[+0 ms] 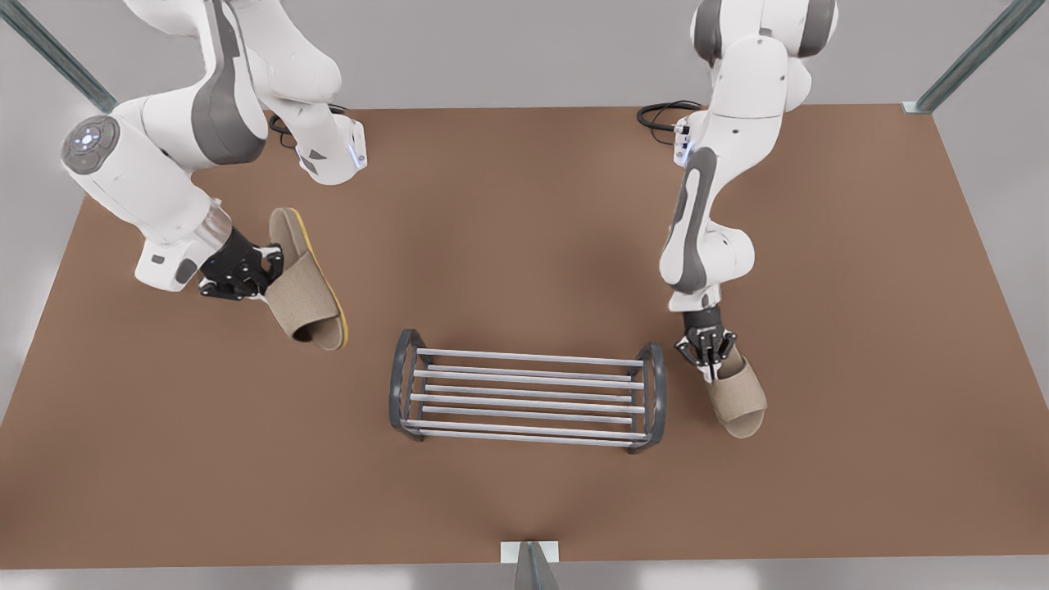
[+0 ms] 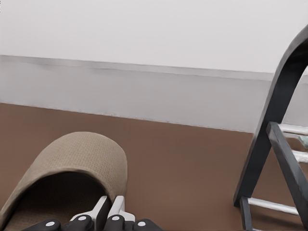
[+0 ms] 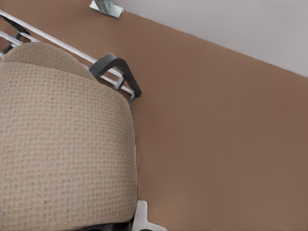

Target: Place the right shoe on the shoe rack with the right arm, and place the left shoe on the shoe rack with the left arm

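Right tool: at the front view's left, clamped on the right shoe.
Right shoe: beige woven open-toe slipper with a yellow sole, tilted on its edge above the brown bench, apart from the rack; the right wrist view shows its woven upper close up.
Left tool: at the front view's right, fingers nearly together, pinching the left shoe's upper.
Left shoe: matching beige slipper, low at the bench, just beside the rack's end frame.
Shoe rack: pale grey bars between dark grey arched ends, standing mid-bench between the shoes, bare.
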